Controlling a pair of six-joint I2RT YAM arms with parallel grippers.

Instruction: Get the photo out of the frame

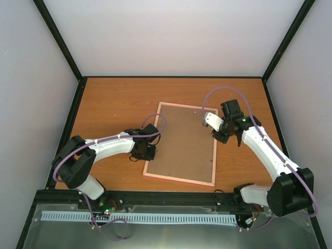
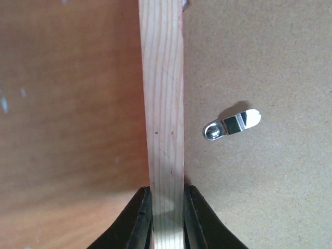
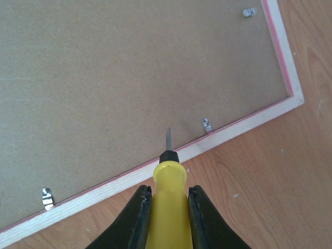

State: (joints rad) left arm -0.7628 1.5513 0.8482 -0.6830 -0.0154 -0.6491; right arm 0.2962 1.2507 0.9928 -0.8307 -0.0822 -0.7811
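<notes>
The frame (image 1: 179,180) lies face down on the table, its thin pink border around a brown backing board (image 1: 181,142). The photo is hidden under that board. My left gripper (image 1: 148,151) is at the frame's left edge. In the left wrist view its black fingers (image 2: 139,220) press on both sides of the pale wooden rail (image 2: 163,104). My right gripper (image 1: 222,129) hovers over the frame's right edge, shut on a yellow-handled screwdriver (image 3: 168,197). The screwdriver's metal tip (image 3: 168,137) points at the backing board (image 3: 129,67), just inside the rail (image 3: 104,188).
Small metal retaining tabs sit along the board's edges: one tab (image 2: 231,124) beside the left rail, another tab (image 3: 207,124) just right of the screwdriver tip, and a further tab (image 3: 47,198) along the same rail. The orange wooden table (image 1: 114,104) is walled by black posts and white panels.
</notes>
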